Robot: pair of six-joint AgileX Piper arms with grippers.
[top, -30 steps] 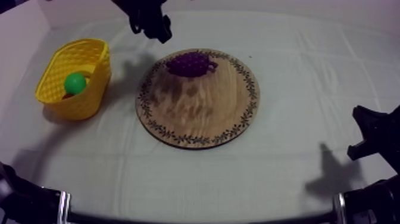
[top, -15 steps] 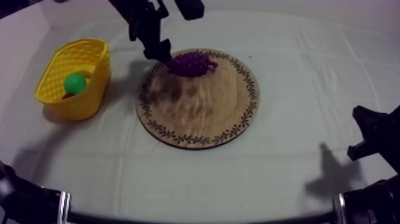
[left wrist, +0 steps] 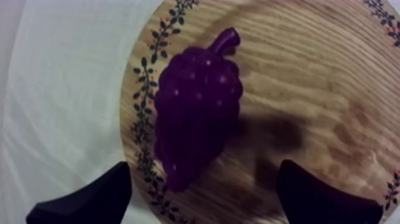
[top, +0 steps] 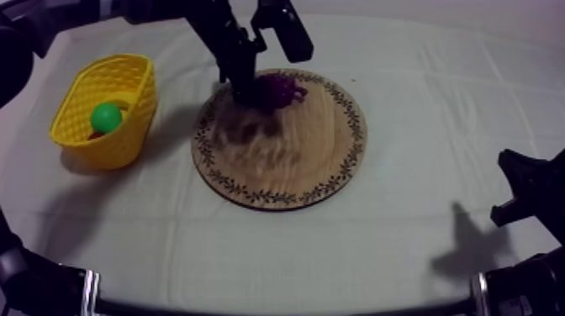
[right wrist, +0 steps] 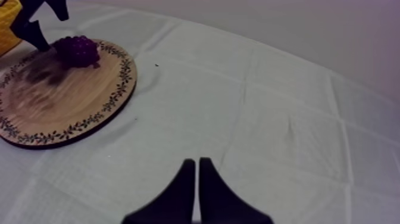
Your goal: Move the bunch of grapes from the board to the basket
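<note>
Bunch of grapes point(left wrist: 199, 113): one, purple, lying on the wooden board at its far-left edge, just inside the patterned rim. Its stem end points away from the basket.
Wooden board point(top: 286, 160): one, round, in the middle of the table point(top: 420, 101). The grapes are the single fruit on it, and the rest of its wood is bare.
Yellow basket point(top: 126, 126): one, at the left side of the table, near the board but apart from it.
Green ball point(top: 106, 117): one, inside the basket.
Left jaws: open. The two black fingers point(left wrist: 89, 196) are spread wide, with the tip end of the grapes between them. One finger is over the rim and cloth, the other over bare wood. Whether either touches the fruit cannot be told.
Left arm point(top: 223, 29): one, reaching in from the upper left, down at the grapes.
Right jaws: closed on nothing. The two fingers point(right wrist: 184, 190) lie together as a narrow wedge over bare cloth, well apart from the board.
</note>
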